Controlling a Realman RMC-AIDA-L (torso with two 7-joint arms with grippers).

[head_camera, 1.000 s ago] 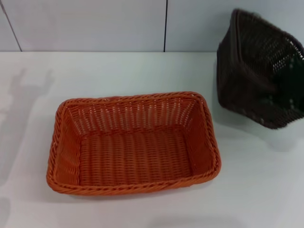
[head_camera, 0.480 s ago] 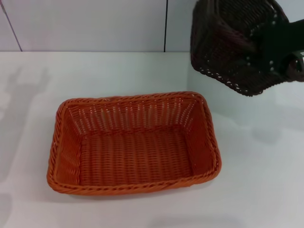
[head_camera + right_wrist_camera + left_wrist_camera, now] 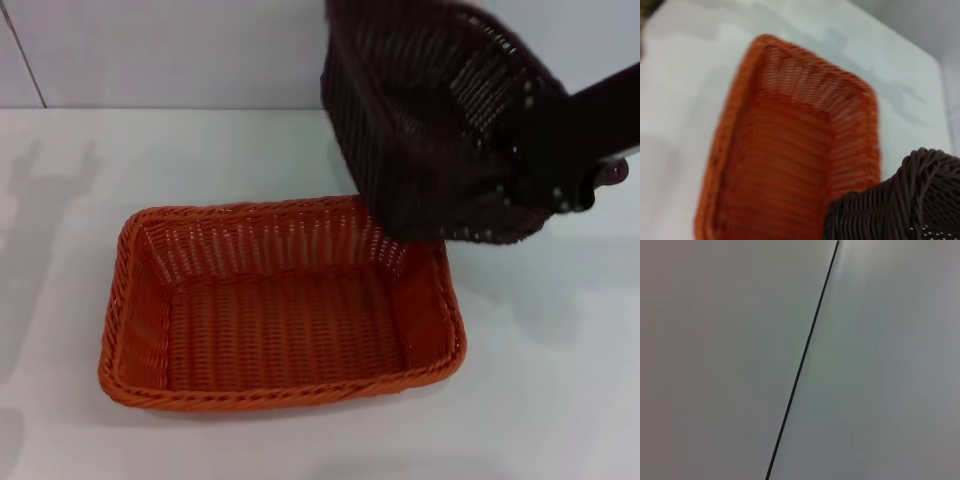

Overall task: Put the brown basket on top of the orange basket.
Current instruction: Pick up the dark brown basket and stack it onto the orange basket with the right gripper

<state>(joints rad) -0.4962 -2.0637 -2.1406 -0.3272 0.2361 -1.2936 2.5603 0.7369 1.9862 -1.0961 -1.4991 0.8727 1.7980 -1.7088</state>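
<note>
baskets in mid-transfer: the brown basket [image 3: 440,130] hangs in the air, steeply tilted, with one corner over the far right corner of the orange basket [image 3: 270,310], which sits flat on the white tabletop [image 3: 540,400]. the right claw [image 3: 575,180] comes in from the right and holds the brown basket by its rim; the dark arm blends into the weave, so the exact bite is hard to make out.

risk, as a judgement: released at this tilt, the brown basket would likely land on edge, catch the orange rim and slide off or nudge the orange basket aside. it probably needs levelling and centring first.

the head view shows the whole lift and the tilt. the right wrist view shows the brown basket's braided rim [image 3: 910,200] close up and the orange interior [image 3: 790,150] beneath it. the left wrist view shows only a pale panel with a dark seam [image 3: 802,360]; the left claw is not visible anywhere.
</note>
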